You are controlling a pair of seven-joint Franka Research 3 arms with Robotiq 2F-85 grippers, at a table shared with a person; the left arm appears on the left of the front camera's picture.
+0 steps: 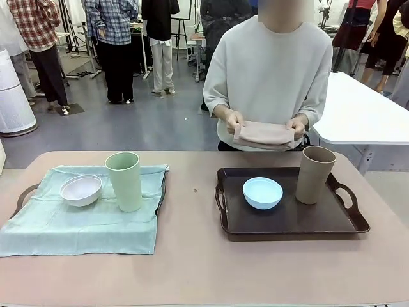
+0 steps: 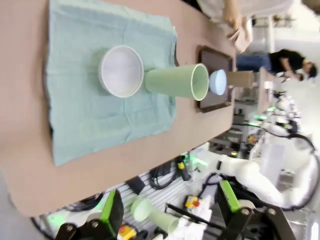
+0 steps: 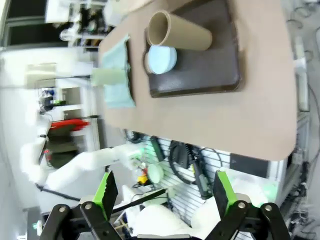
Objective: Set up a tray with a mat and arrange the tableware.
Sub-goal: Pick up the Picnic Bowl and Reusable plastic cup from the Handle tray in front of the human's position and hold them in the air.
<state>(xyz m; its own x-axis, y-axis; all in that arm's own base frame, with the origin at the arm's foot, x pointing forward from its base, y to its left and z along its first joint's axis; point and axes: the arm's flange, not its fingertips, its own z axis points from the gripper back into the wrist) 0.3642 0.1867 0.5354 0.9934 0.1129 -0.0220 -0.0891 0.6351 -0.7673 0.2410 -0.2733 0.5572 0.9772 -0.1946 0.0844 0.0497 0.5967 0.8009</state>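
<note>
Noted on the table (image 1: pixel 192 275), at 9 o'clock: a green mat (image 1: pixel 83 224) spread over a tray, with a dark handle (image 1: pixel 24 194) showing at its 9 o'clock edge. Noted at 3 o'clock: a brown tray (image 1: pixel 287 220), bare, no mat under its ware. At 12 o'clock, beyond the far edge: a person with a folded pinkish mat (image 1: pixel 265 133) held between the hands (image 1: pixel 233 120), clear of the table.

On the green mat: pale green cup (image 1: pixel 124 181), upright, at 3 o'clock of the white bowl (image 1: pixel 81 189), just beside it and apart. On the brown tray: tan cup (image 1: pixel 315 174), upright, at 2 o'clock of the light blue bowl (image 1: pixel 262 192), near it, not touching.

Left gripper (image 2: pixel 170 207): raised well above the table, fingers spread wide, nothing between them. Right gripper (image 3: pixel 165 192): likewise high, fingers wide, empty.

Judged as follows: 9 o'clock setting complete; 3 o'clock setting in hand, mat lacking. Next move calls for taking the tan cup and the light blue bowl off the brown tray, so as to let the pinkish mat go down flat, then for setting both pieces back upright upon it. Advise a grasp low on the tan cup, tall and apt to tip.
</note>
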